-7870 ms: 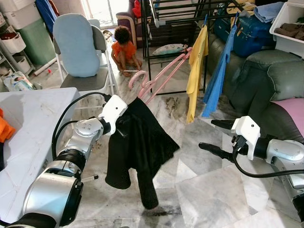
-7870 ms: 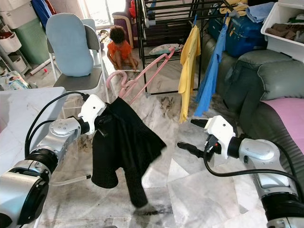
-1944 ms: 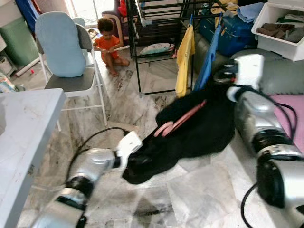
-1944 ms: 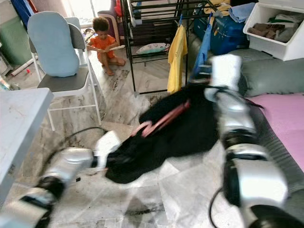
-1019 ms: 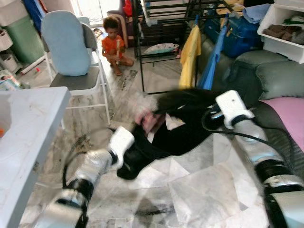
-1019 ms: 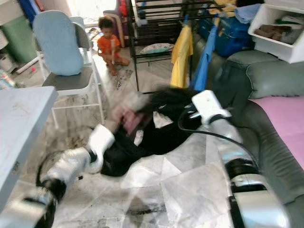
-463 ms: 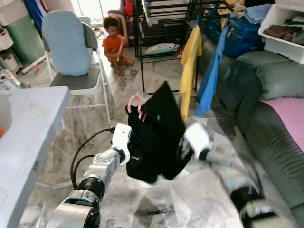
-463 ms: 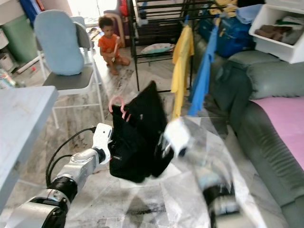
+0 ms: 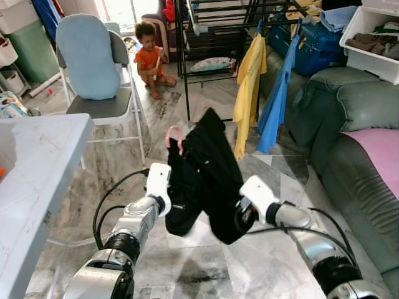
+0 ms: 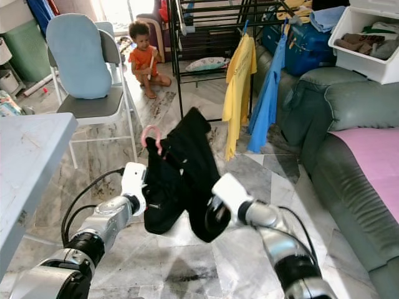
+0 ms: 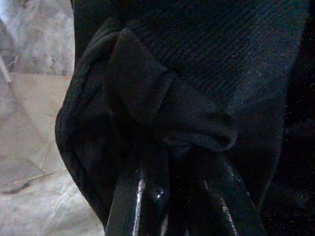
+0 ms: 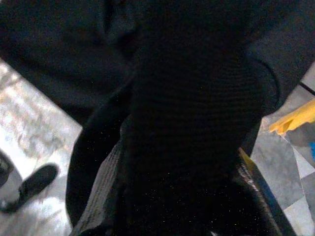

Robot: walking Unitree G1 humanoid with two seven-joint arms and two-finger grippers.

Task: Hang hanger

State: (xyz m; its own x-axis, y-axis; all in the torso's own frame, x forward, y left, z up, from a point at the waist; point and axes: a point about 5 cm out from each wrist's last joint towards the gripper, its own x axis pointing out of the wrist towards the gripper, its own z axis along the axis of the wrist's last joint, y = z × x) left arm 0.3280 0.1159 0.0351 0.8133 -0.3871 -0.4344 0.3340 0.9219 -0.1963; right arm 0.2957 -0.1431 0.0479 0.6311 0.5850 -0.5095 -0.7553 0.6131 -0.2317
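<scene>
**Garment gripped, rack ahead**

Your left gripper [image 11: 167, 196] is clenched on the black garment [image 9: 206, 168]; the right gripper's [image 10: 209, 218] grip you can't tell. The pink hanger [image 9: 174, 136] hook pokes out on top. Lift it clear toward the drying rack [image 9: 215, 25], avoiding the yellow shirt [image 9: 249, 87] and sofa [image 9: 355, 124].

From the head, our two eye cameras look forward and down, sharing the black garment [image 9: 206, 174] and the drying rack [image 9: 212, 37]. Both wrist cameras look very close at this garment.
</scene>
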